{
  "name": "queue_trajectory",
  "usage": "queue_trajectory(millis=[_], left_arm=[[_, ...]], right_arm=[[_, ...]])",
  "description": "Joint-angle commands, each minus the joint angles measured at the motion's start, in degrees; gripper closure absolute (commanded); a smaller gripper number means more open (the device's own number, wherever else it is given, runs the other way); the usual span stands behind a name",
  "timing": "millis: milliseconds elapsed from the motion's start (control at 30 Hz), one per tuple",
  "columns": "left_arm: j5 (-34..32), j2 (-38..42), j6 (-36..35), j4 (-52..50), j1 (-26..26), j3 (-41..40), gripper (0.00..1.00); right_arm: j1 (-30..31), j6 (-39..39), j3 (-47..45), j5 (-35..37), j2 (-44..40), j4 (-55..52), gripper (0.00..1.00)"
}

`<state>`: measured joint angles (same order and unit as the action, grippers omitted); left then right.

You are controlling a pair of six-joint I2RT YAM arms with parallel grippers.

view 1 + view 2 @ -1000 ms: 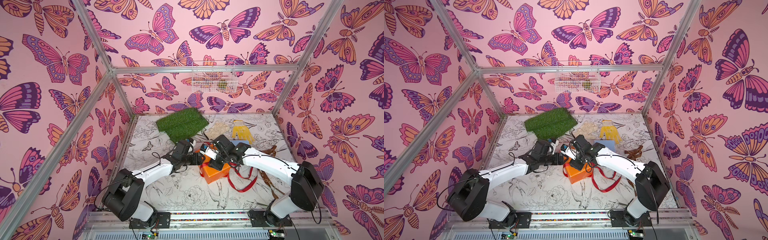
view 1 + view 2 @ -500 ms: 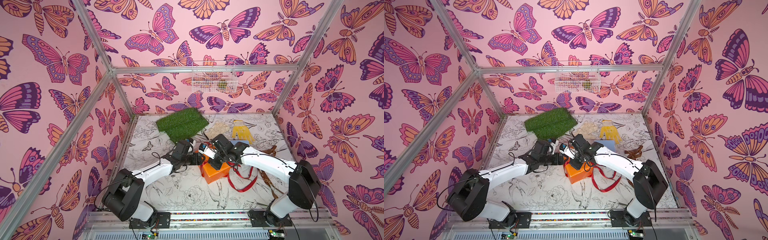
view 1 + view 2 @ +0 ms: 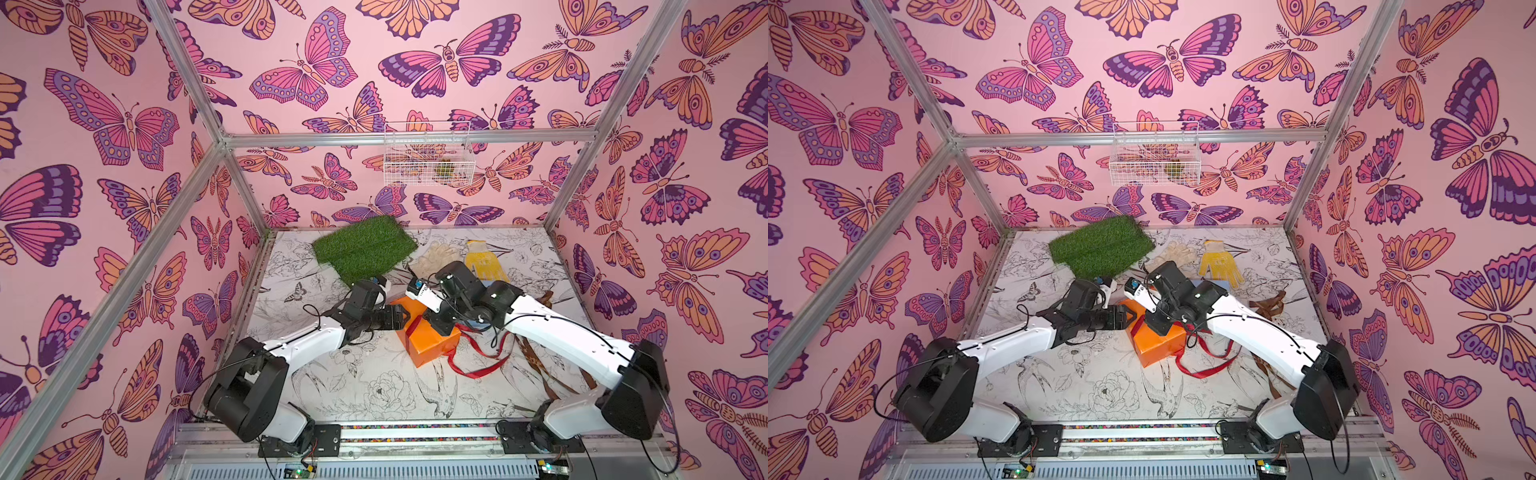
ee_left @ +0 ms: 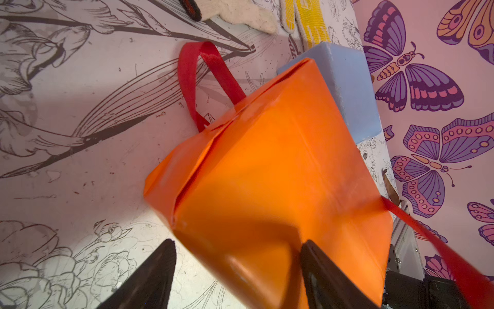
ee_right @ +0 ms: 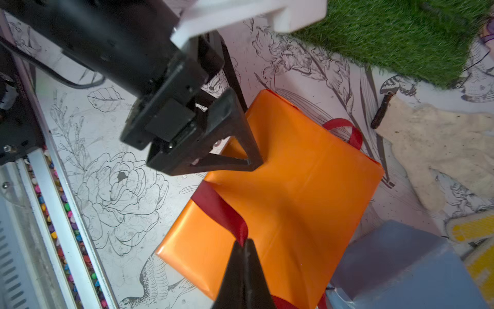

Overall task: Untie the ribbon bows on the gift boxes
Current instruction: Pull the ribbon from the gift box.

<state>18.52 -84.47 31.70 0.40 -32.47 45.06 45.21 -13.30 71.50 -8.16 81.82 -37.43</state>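
Shiny red satin ribbon runs slantwise over the bright orange paper box, mid-frame in a top view, pinched in the closed right gripper, while the open left gripper straddles its left corner.

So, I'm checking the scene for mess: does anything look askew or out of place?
The orange gift box sits skewed, one corner between the jaws of the open left gripper. Its red ribbon, pinched by the shut right gripper, trails loose over the table. A brown ribbon lies loose too.
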Motion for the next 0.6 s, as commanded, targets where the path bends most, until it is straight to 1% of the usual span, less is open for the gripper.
queue_trajectory(millis=[0, 233, 567], left_arm=[[-0.5, -1.5, -1.7, -3.9, 0.6, -1.1, 0.25], [-0.4, -1.5, -1.8, -4.0, 0.6, -1.0, 0.25], [-0.2, -1.5, -1.7, -3.8, 0.6, -0.8, 0.25]], right_arm=[[0.2, 0.9, 2.9, 0.3, -4.1, -0.2, 1.0], [0.2, 1.1, 9.4, -0.1, -8.4, -0.6, 1.0], [0.2, 2.4, 18.9, -3.0, -12.6, 3.8, 1.0]])
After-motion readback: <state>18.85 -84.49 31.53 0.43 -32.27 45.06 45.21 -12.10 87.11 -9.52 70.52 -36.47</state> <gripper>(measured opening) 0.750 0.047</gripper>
